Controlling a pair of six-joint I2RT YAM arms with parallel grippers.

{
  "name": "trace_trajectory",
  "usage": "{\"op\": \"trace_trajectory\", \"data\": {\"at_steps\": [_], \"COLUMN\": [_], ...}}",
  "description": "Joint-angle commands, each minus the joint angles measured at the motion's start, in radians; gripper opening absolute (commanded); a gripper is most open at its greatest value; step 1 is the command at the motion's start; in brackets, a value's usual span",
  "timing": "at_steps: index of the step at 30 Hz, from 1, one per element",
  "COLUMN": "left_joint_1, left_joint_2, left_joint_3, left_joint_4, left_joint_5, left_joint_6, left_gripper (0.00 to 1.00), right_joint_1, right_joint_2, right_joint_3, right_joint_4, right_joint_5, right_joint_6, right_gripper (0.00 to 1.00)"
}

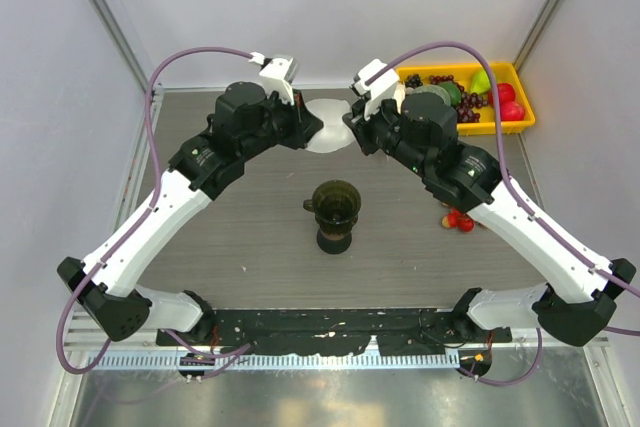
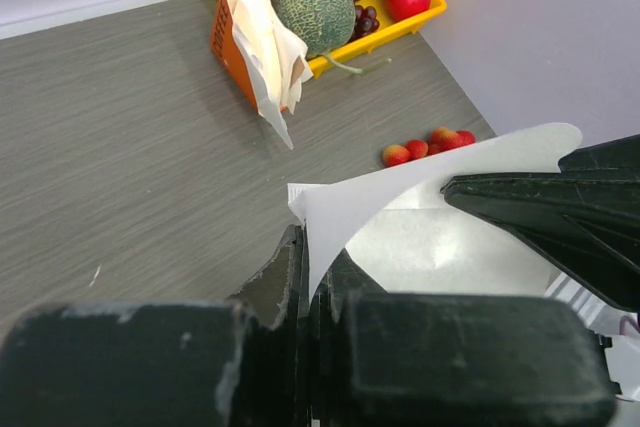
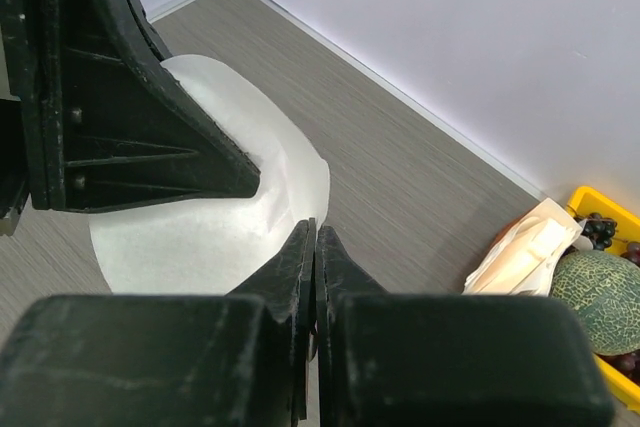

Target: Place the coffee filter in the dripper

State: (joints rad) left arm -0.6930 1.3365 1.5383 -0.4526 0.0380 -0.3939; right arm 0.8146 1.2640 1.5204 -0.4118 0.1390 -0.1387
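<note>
Left gripper is clamped tight on one edge of the coffee filter, held up at the far middle of the table. Right gripper is pinched shut on the opposite edge. The dripper stands nearer, apart from it, on a black base.

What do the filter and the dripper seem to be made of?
Filter: thin matte white paper, it seems; it bends and curls where it is pinched. Dripper: likely dark olive plastic, possibly glass; smooth, slightly glossy, and its wall looks see-through.
</note>
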Motion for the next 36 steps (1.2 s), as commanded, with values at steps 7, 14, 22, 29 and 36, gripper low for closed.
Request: {"op": "trace_trajectory", "data": {"at_steps": [7, 14, 22, 29, 36], "left_joint_1": [-0.008, -0.014, -0.036, -0.040, -0.051], "left_joint_2": [-0.010, -0.005, -0.010, -0.011, -0.007], "left_joint_3": [-0.001, 0.013, 0.026, 0.039, 0.059], "left_joint_4": [0.051, 0.046, 0.046, 0.043, 0.038], "left_joint_5": [-0.029, -0.049, -0.064, -0.079, -0.076], "left_joint_6": [-0.016, -0.023, 0.003, 0.010, 0.010], "left_gripper": [0.00, 0.00, 0.00, 0.00, 0.00], "right_joint_1": [0.009, 0.005, 0.000, -0.002, -0.008], "right_joint_2": [0.006, 0.017, 0.049, 0.055, 0.074], "right_joint_3": [0.027, 0.006, 0.001, -0.011, -0.009], "right_joint_4": [0.047, 0.042, 0.044, 0.050, 0.050], "right_joint_5": [-0.044, -0.045, -0.036, -0.004, 0.017], "right_joint_6": [0.019, 0.033, 0.062, 0.068, 0.080], "right_gripper": [0.51, 0.70, 0.63, 0.45, 0.30]}}
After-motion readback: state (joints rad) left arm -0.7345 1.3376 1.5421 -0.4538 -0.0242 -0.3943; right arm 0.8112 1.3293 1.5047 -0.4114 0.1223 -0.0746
